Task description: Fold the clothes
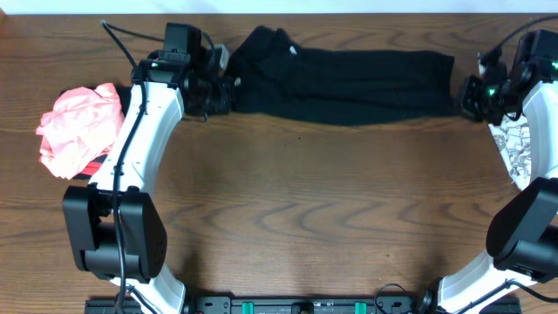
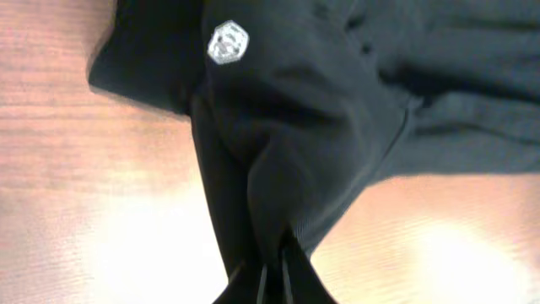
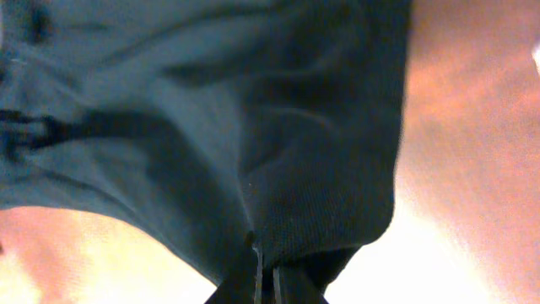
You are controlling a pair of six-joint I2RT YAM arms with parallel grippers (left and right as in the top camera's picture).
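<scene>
The clothes (image 1: 366,87) sit in three places on your worktop (image 1: 296,227). The black garment (image 1: 331,78) stretches as a long band across the far side, from about 11 o'clock to about 2 o'clock, and each of its ends is caught in one of your hands. You cannot tell from the overhead view whether the band rests on the wood or hangs just above it.

Your left hand (image 1: 228,89) is at 11 o'clock, closed tight on the garment's left end. In the left wrist view the cloth bunches into a narrow pleat right at the fingertips (image 2: 263,285) and fans out beyond them, with a small white logo print (image 2: 228,42) showing on the upper fold.

Your right hand (image 1: 466,96) is at 2 o'clock, likewise pinched shut on the right end. In its wrist view the fabric gathers to a point at the fingertips and spreads away in soft creases.

A coral-pink garment (image 1: 78,129) lies crumpled at 9 o'clock, just beside your left arm. A white patterned garment (image 1: 519,150) lies at 3 o'clock, partly under your right arm.
</scene>
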